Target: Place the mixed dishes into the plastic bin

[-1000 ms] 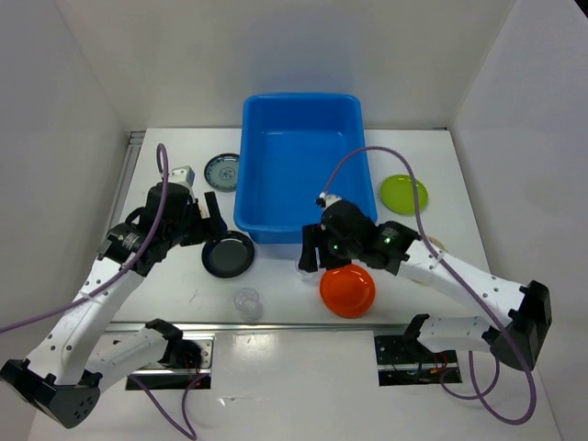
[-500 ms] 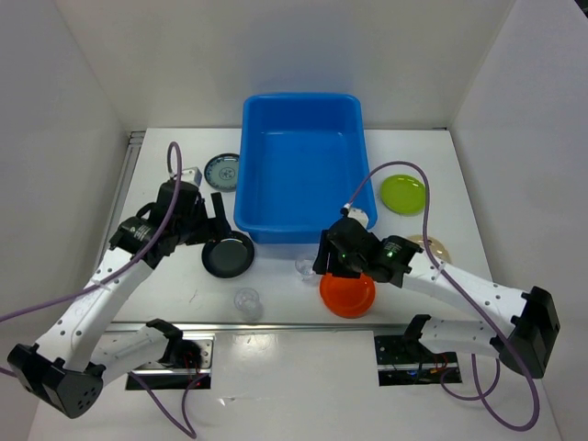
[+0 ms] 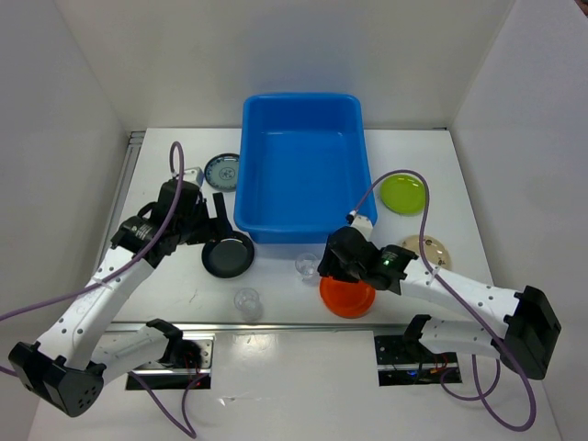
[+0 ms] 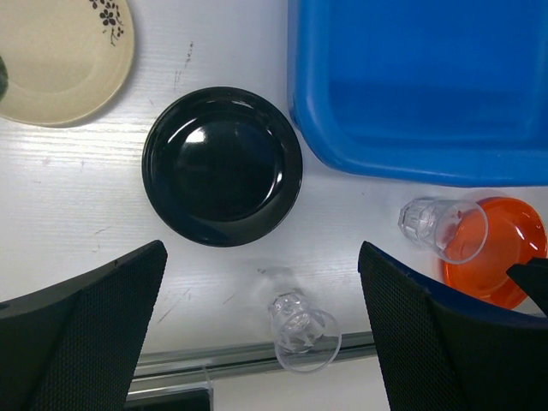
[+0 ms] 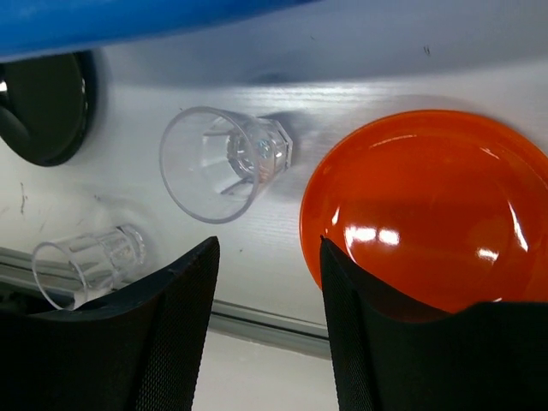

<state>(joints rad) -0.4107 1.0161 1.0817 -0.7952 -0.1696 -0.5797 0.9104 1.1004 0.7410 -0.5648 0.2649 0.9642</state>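
Note:
The blue plastic bin (image 3: 299,165) stands at the back middle, empty. The black plate (image 3: 228,255) lies by its near left corner, with the blue-patterned plate (image 3: 221,170) behind it. My left gripper (image 3: 209,225) hangs open and empty above the black plate (image 4: 223,163); in the left wrist view (image 4: 261,257) a cream plate (image 4: 64,60) shows at top left. The orange plate (image 3: 347,296) lies near the front. My right gripper (image 3: 329,265) is open and empty over its left edge (image 5: 428,205), beside a clear glass cup (image 5: 218,163). A second cup (image 3: 246,299) stands near the front rail.
The lime green plate (image 3: 403,193) lies right of the bin, and another cream plate (image 3: 428,250) lies nearer, partly under the right arm. A metal rail (image 3: 294,329) runs along the table's near edge. White walls close in the left, back and right.
My right gripper has moved slightly right and nearer, and has come down. My left gripper has hardly moved.

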